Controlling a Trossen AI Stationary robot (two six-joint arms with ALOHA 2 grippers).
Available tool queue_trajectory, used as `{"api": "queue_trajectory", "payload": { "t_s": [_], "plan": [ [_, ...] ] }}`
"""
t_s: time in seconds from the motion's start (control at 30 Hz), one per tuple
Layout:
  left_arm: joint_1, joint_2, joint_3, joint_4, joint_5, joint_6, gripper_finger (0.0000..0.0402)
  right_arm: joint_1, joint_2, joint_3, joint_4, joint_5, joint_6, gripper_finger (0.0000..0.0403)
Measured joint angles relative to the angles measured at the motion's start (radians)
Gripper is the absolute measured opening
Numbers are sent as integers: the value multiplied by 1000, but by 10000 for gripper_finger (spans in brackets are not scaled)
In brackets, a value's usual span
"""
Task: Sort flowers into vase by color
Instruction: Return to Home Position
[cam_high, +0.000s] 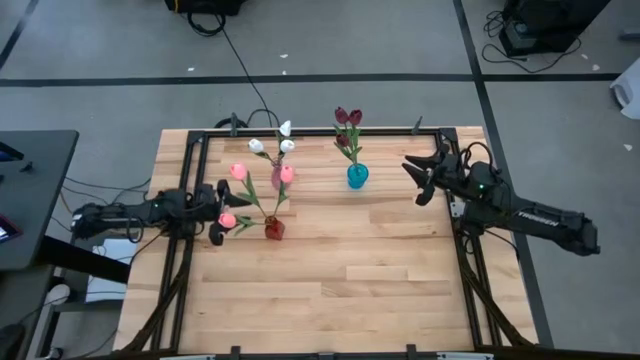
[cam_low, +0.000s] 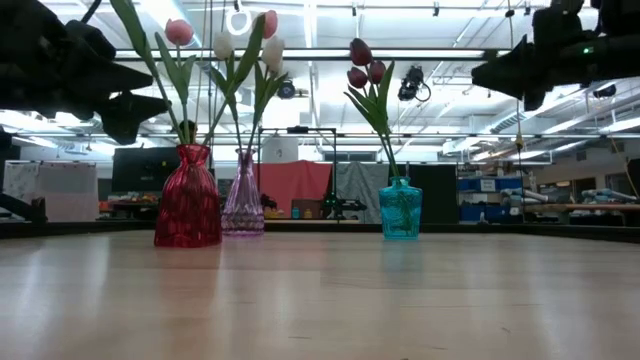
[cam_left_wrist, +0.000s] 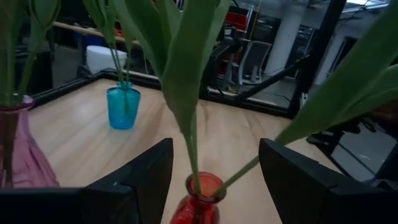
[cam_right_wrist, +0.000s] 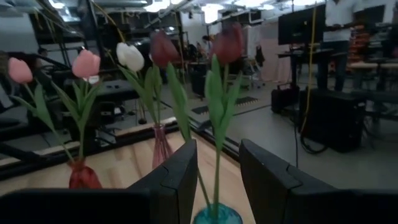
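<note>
Hovering agape: left end effector (cam_high: 220, 213) facing red vase (cam_high: 273, 229); right end effector (cam_high: 415, 182), arm (cam_high: 540, 218) marked TROSSEN.

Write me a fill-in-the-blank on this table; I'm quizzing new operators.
The table carries ___ vases.
The white tulips stand in the ___ vase.
The left gripper, open, faces the ___ vase.
The right gripper, facing the blue vase of maroon tulips, is ___.
Missing: three; pink; red; open.

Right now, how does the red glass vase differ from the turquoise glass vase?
The red glass vase holds pink tulips; the turquoise glass vase holds dark maroon tulips. The red vase stands by the left end effector, the turquoise vase nearer the right end effector. Both are upright glass.
</note>
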Motion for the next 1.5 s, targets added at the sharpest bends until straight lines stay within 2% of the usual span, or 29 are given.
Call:
{"api": "queue_trajectory", "payload": {
  "t_s": [0.27, 0.5, 0.77, 1.0, 1.5],
  "plan": [
    [-44, 3, 0, -1, -13, -23, 243, 0, -70, -93, 14, 2, 82, 130],
    [-48, 3, 0, 0, -37, -22, 243, 26, -78, -204, 118, 97, 131, 121],
    [-48, 4, 0, 41, -57, -12, 243, 30, -77, -205, 108, 111, 131, 115],
    [-48, 4, 0, 185, -104, 189, 243, 30, -77, -205, 108, 104, 131, 116],
    [-48, 4, -1, 238, -99, 187, 243, 30, -77, -205, 107, 103, 131, 116]
  ]
}}
